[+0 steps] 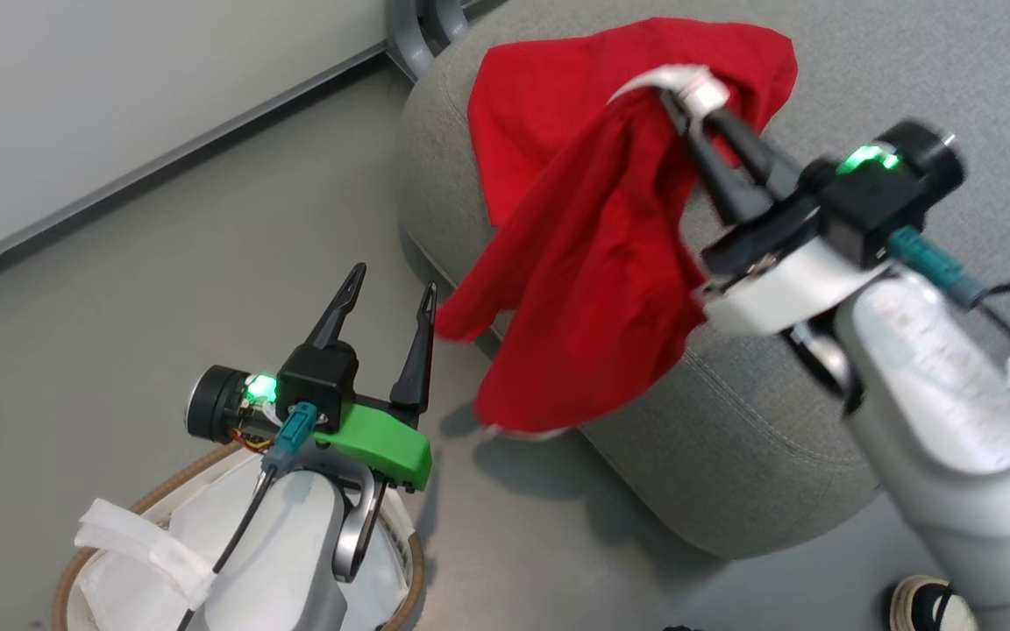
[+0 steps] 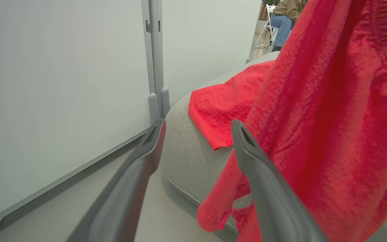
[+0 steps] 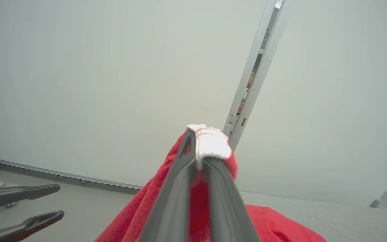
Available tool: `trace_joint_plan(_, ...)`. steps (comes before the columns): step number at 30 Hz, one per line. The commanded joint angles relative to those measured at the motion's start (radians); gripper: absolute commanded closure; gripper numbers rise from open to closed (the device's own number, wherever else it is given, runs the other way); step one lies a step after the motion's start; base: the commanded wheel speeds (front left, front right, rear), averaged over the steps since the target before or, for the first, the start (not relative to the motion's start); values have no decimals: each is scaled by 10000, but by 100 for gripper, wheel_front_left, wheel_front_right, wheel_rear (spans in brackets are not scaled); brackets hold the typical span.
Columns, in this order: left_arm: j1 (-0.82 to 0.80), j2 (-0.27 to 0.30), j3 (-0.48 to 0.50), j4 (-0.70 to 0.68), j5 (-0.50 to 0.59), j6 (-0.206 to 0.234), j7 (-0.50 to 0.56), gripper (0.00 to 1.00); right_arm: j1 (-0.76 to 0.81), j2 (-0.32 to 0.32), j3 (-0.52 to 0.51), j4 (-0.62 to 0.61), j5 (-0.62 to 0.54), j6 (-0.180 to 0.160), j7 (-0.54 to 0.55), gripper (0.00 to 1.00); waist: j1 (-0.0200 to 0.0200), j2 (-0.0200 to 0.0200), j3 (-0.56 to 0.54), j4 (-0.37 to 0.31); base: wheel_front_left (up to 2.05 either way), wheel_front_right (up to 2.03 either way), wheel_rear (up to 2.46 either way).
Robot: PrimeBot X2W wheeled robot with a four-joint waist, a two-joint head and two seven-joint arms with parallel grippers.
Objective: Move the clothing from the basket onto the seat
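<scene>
Clothing (image 1: pixel 593 263), pinched by right gripper (image 1: pixel 687 103), drapes the seat (image 1: pixel 750 438); left gripper (image 1: pixel 393 279) empty, spread over the floor by the basket (image 1: pixel 132 510).

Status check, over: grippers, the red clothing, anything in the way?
Right gripper shut on the clothing at its white trim, above the seat. Left gripper open, empty, by the basket. Clothing hangs over the seat's edge; nothing blocking it.

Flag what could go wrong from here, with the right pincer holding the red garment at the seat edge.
1. The right pincer grips the clothing only by its white trim; it could slip out.
2. Much of the fabric hangs past the seat front edge toward the floor; released here, it may slide off.
3. The open left pincer sits close to the hanging fabric and might snag it.
</scene>
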Motion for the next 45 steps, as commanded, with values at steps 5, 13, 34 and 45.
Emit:
trace_joint_plan(5, -313, 188, 171, 105, 336, -112, -6, 0, -2155, -1354, -876, 189, -431, -14, -21, 100, 0, -1, 1304, 6, 0, 0, 0)
trace_joint_plan(13, -801, 358, 169, 90, 795, -267, -6, 0, -4816, -2854, -2079, 1606, -1506, -14, -14, 100, 0, -1, 2522, 704, 0, 0, 0)
trace_joint_plan(34, -1679, 236, 198, 4, 1003, -95, -6, 0, -1981, -1744, -4745, 5481, -2624, -16, -15, 0, 0, -1, 3812, 2114, 0, 0, 0)
trace_joint_plan(45, -803, 147, 755, -70, 672, 157, -6, 0, 630, -819, -5675, 3492, -2054, -14, -15, 0, 0, -1, 2274, 2202, 0, 0, 0)
